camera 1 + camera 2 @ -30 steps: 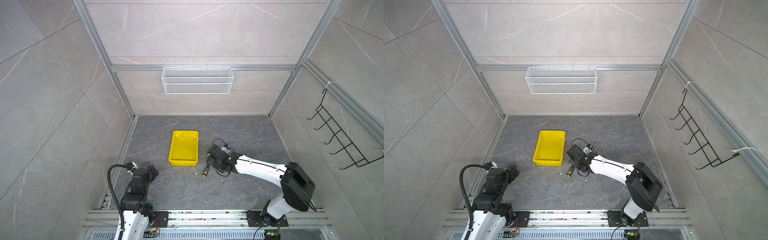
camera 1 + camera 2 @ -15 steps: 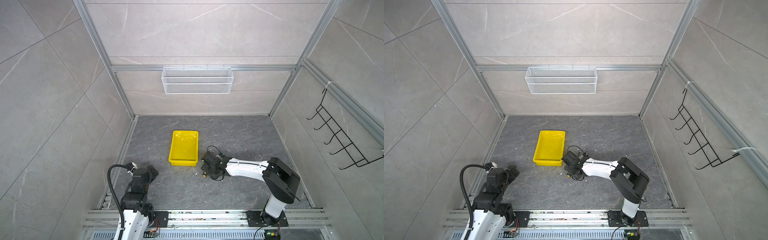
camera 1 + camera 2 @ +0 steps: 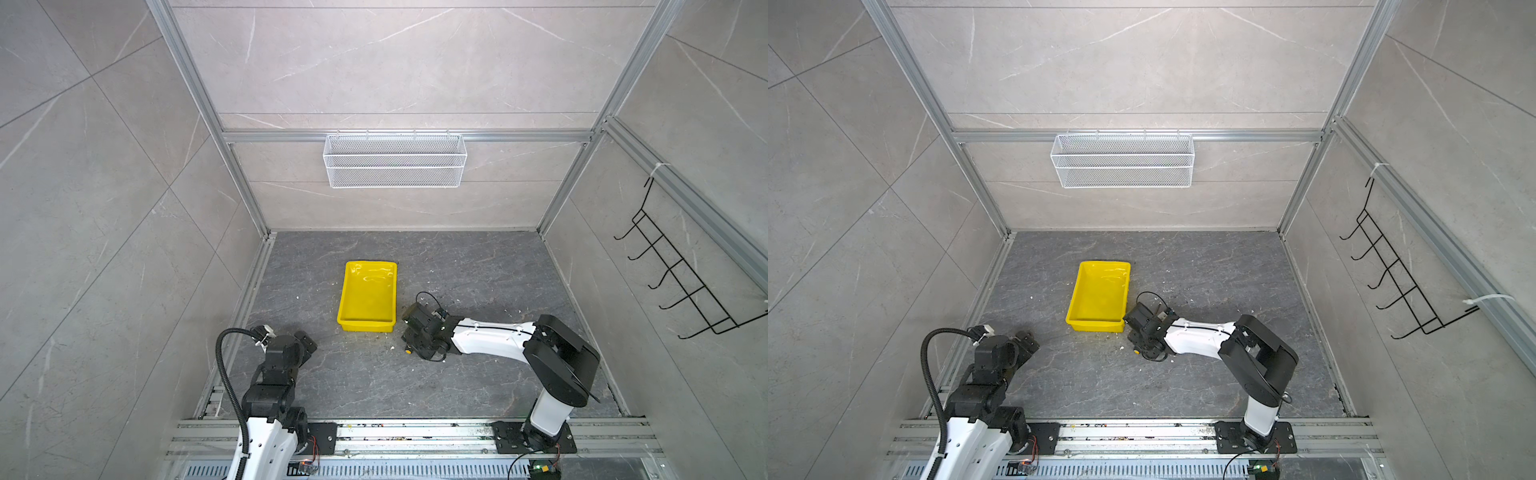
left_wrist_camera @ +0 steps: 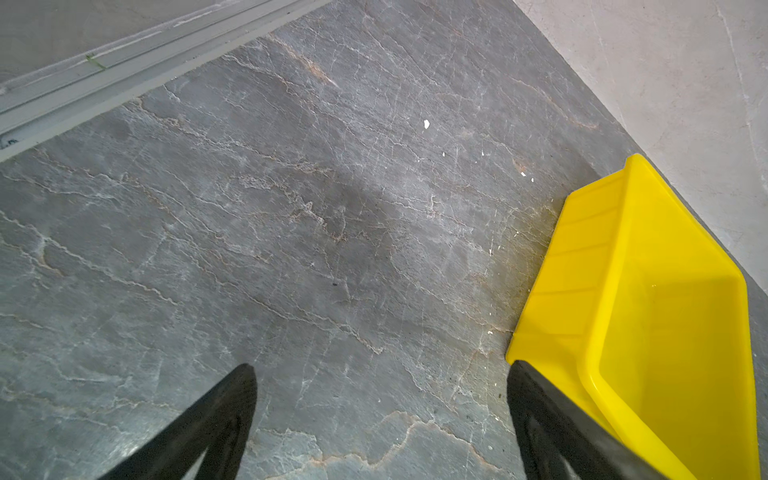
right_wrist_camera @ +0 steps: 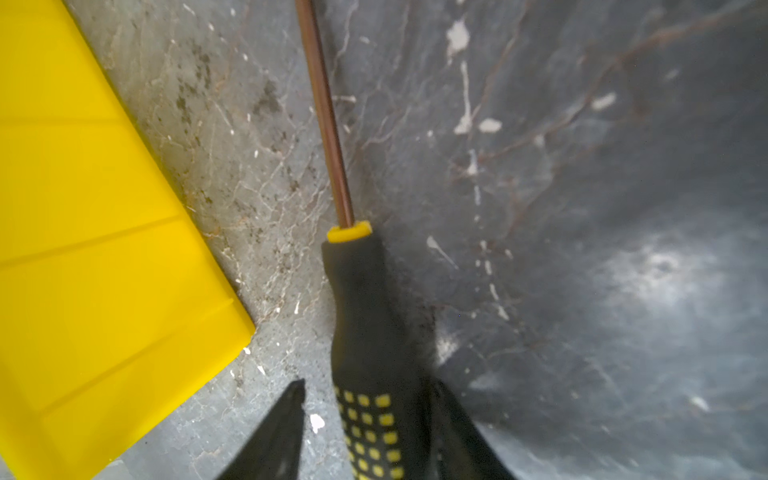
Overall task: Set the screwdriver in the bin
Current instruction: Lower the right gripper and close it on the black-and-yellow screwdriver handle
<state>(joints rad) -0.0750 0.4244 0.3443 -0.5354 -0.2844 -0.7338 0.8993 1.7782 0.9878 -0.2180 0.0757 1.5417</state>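
While the right end effector (image 5: 365, 388) brackets its handle, jaws narrowed but not clamped, the screwdriver (image 5: 357, 299), black with yellow dots, yellow collar and thin coppery shaft, lies on the desk (image 5: 582, 208) just beside the yellow bin (image 5: 83, 208).

A white wire mesh basket (image 3: 395, 160) hangs from an aluminium rail (image 3: 274, 136) on the back wall. A black wire hook rack (image 3: 685, 289) is fixed to the right-hand wall. The grey, veined stone surface (image 3: 457, 266) carries scattered white specks (image 4: 426, 123). Large grey tiles (image 3: 83, 187) cover the walls.
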